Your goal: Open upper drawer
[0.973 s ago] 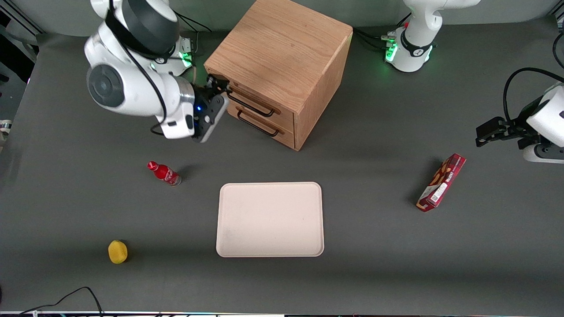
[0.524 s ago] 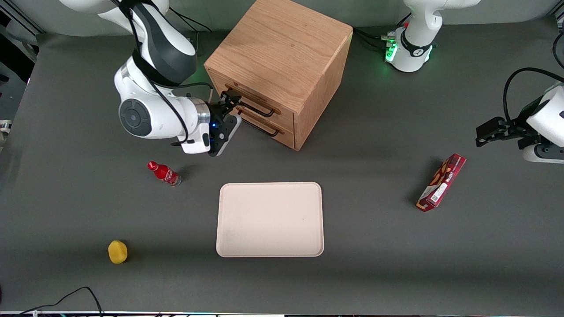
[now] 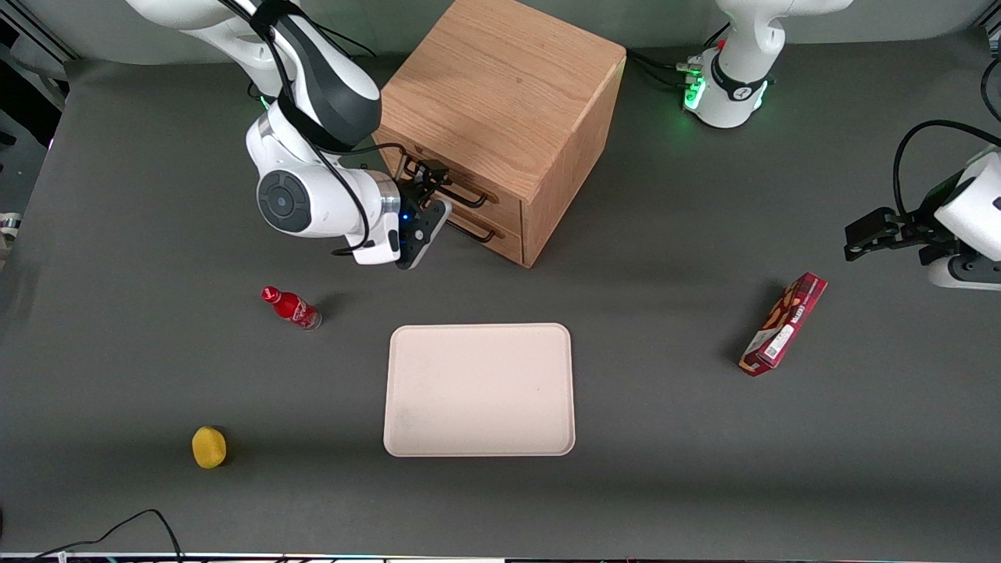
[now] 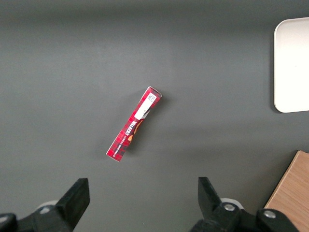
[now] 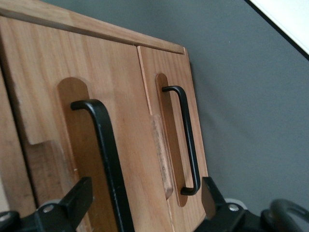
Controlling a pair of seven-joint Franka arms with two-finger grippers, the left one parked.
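Tool (image 3: 428,173) at the cabinet (image 3: 500,102) front, fingers (image 5: 77,200) spread wide either side of the upper drawer's (image 5: 72,145) black handle (image 5: 108,159), not yet closed on it. Drawer shut, flush under the cabinet top, above the lower drawer (image 5: 169,121). Approach square to the front, probably so a straight pull toward 7 o'clock slides it out. Tray (image 3: 478,389) at 6 o'clock from the cabinet, bottle (image 3: 291,307) at 8 o'clock on the tabletop (image 3: 665,438).

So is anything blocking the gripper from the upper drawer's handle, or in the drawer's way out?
Nothing visible. The gripper, fingers open, sits right at the upper drawer with its handle between them. The table in front of the cabinet has the tray and bottle on it.
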